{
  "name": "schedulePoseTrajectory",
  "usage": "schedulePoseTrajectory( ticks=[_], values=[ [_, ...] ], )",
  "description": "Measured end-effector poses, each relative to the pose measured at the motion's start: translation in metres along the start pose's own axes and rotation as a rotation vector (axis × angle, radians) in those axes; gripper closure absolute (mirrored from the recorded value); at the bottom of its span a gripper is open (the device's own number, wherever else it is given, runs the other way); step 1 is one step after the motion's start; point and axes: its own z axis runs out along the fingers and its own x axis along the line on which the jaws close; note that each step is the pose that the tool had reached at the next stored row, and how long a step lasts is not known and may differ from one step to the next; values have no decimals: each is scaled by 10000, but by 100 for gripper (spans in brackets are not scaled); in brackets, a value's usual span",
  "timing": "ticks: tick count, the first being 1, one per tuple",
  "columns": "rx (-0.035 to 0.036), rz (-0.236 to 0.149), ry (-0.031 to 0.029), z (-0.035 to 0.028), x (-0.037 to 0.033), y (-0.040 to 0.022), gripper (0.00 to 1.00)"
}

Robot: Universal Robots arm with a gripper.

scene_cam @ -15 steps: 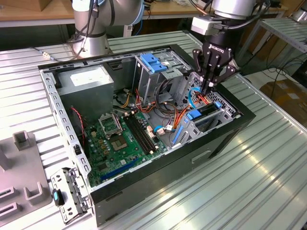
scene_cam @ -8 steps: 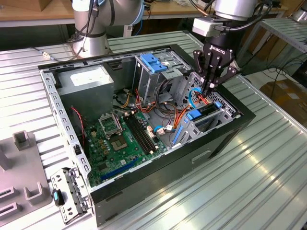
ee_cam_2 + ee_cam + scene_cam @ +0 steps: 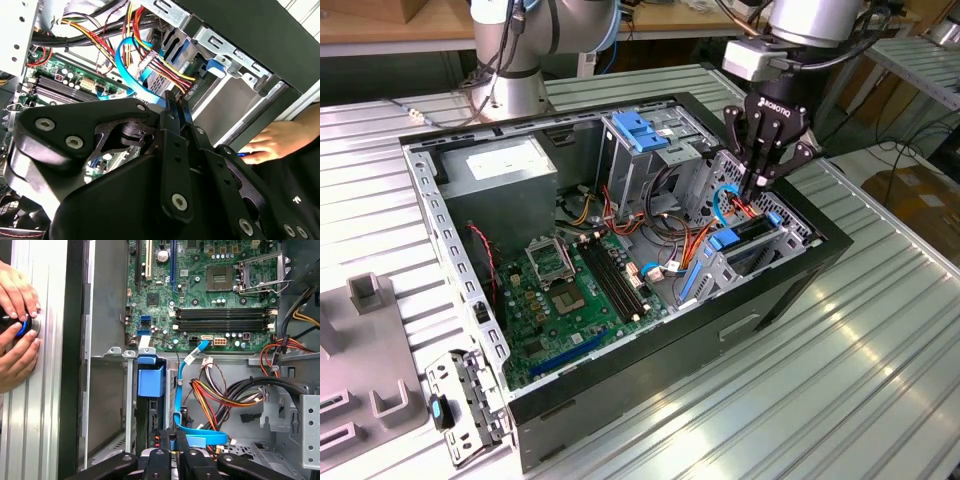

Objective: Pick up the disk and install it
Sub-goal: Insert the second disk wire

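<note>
Claw down at the drive cage, disk right beneath it

The gripper (image 3: pixel 757 188) hangs tip-down over the grey drive cage (image 3: pixel 740 268), its fingers (image 3: pixel 170 112) drawn together; I can't tell whether they pinch anything. The disk (image 3: pixel 752 238) seems to stand on edge inside that cage, blue rails either side, directly under the fingertips, its long axis apparently running along the cage. White print marks the claw's black body.

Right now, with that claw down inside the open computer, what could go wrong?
The gripper sits close beside the blue cable and the red and yellow wires, so it might snag or pinch one. A person's hands rest on the table beside the case, near the arm, and could get bumped.
</note>
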Motion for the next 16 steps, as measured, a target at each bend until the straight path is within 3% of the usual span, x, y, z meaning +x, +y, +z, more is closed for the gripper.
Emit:
schedulePoseTrajectory(
  ticks=[1, 3, 4, 5, 6, 7, 8, 11, 16],
  values=[
    [6, -2, -62, 3, 15, 2, 84],
    [20, -12, -265, 13, 55, 3, 84],
    [59, -48, -994, 31, 139, 6, 84],
    [141, -42, -1110, 75, 255, 24, 84],
    [237, -47, -1252, 99, 291, 78, 84],
    [280, -50, -1432, 117, 340, 87, 84],
    [289, -49, -1507, 126, 372, 90, 84],
    [307, -52, -1648, 142, 417, 126, 84],
    [317, -35, -1753, 171, 474, 132, 84]
  ],
)
